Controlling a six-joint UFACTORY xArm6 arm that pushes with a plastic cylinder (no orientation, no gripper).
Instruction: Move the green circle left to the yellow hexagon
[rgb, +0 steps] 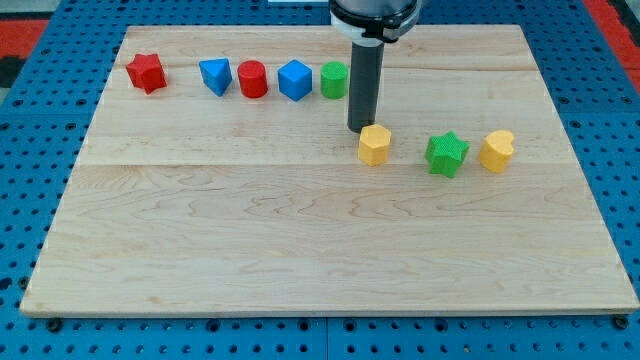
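The green circle (334, 79) stands near the view's top, at the right end of a row of blocks. The yellow hexagon (374, 144) lies lower and to the right of it, near the board's middle. My tip (360, 129) is at the end of the dark rod, just above and left of the yellow hexagon, close to it or touching it. The rod stands just beside the green circle's right edge.
The row to the left of the green circle holds a blue cube (295, 80), a red cylinder (252, 79), a blue triangle-like block (215, 76) and a red star (146, 72). A green star (446, 153) and a yellow heart-like block (496, 151) lie right of the hexagon. The wooden board (320, 260) sits on a blue pegboard.
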